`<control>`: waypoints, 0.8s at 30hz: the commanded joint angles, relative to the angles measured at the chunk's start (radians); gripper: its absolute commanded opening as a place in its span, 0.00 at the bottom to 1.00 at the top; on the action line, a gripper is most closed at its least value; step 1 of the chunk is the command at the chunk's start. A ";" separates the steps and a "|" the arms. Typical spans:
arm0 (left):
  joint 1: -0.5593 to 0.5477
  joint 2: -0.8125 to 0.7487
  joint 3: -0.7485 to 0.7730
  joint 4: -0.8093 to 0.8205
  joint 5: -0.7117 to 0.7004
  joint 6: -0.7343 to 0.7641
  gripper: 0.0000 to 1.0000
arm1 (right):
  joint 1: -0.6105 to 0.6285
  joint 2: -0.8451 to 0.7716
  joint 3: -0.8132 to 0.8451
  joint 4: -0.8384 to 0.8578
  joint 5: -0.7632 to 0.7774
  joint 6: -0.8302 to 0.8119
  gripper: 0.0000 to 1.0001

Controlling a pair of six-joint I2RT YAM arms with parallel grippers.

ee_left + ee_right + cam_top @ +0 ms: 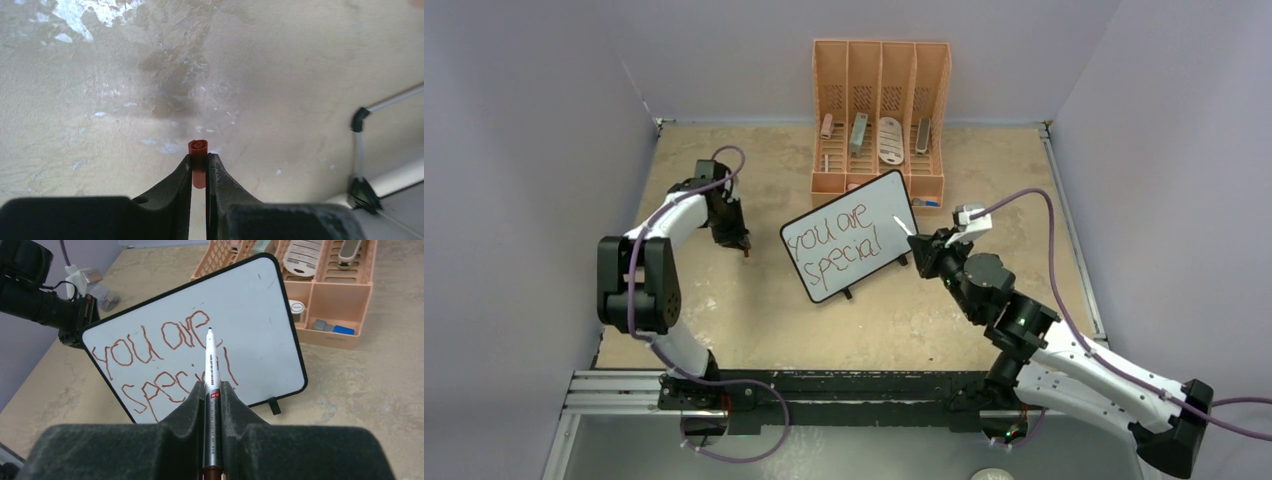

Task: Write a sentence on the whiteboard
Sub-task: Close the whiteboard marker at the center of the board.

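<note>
Seemingly at the tail end of the writing step: right gripper clamped on a slim white marker pen with a dark tip, tip aimed ahead and upward at the small white, black-framed whiteboard propped at a tilt just beyond it. Directly past the tip, across that board, the red-brown handwritten sentence in two lines, "you are special", apparently complete down to the final "l". Contact between tip and board impossible to judge from these views. Off beyond the board's far edge from the pen, left gripper pinched shut on a small red-brown marker cap, open end facing outward, over the mottled beige tabletop. Next, by the look of things: backing the pen straight away without smearing the strokes or nudging the board, then probably bringing tip and cap together, a fine alignment between two arms. Part of the lower line hidden behind the right fingers and the barrel. Behind the board, salmon-orange slotted plastic organizer cut off at the top edge, contents too small to name.
</note>
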 commanded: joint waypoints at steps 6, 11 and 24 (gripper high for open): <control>0.075 -0.350 -0.121 0.158 0.128 -0.252 0.00 | 0.070 0.114 0.033 0.258 -0.082 -0.063 0.00; 0.077 -0.536 -0.184 0.193 0.118 -0.408 0.00 | 0.189 0.188 0.037 0.399 -0.024 -0.108 0.00; 0.078 -0.842 -0.281 0.310 0.252 -0.762 0.00 | 0.282 0.351 -0.005 0.821 -0.072 -0.205 0.00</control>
